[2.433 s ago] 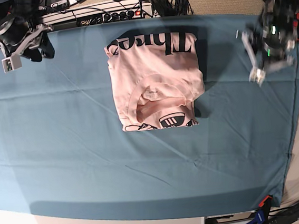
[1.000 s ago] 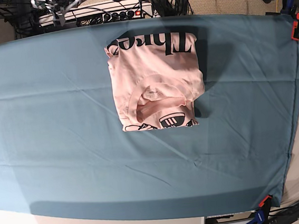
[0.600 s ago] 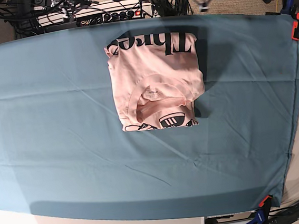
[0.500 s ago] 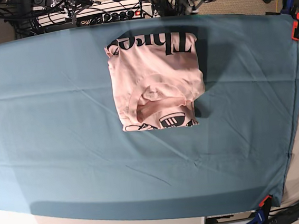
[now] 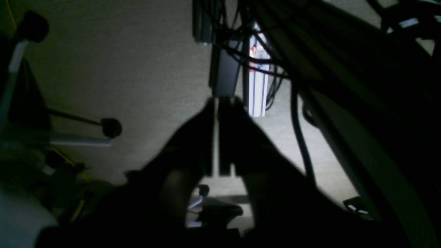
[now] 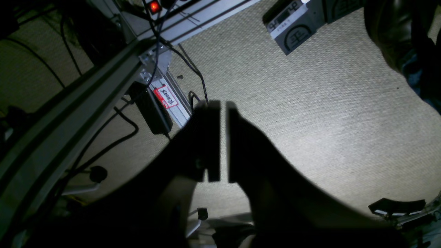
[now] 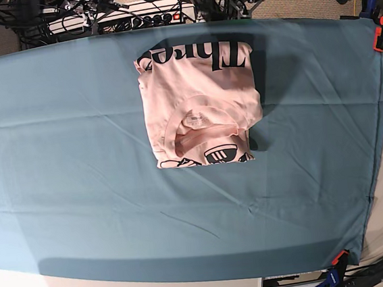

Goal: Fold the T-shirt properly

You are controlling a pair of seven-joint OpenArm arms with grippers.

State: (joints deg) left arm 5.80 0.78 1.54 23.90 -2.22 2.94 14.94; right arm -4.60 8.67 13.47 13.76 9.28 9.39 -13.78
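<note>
In the left wrist view, the left gripper (image 5: 217, 137) had its jaws nearly together, holding nothing, over dim carpet. In the right wrist view, the right gripper (image 6: 223, 141) likewise stood closed and empty. In the base view, the T-shirt (image 7: 200, 102) lay folded on the teal table cloth (image 7: 78, 161), near its far edge; both arms were mostly cut off.

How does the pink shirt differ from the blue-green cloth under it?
The pale pink folded T-shirt is a small thick bundle; the teal table cloth spreads in one layer over the whole tabletop. The T-shirt bears black lettering and a logo; the cloth is plain. The T-shirt lies near the far edge, on the cloth. Both are soft fabric, slightly creased.
</note>
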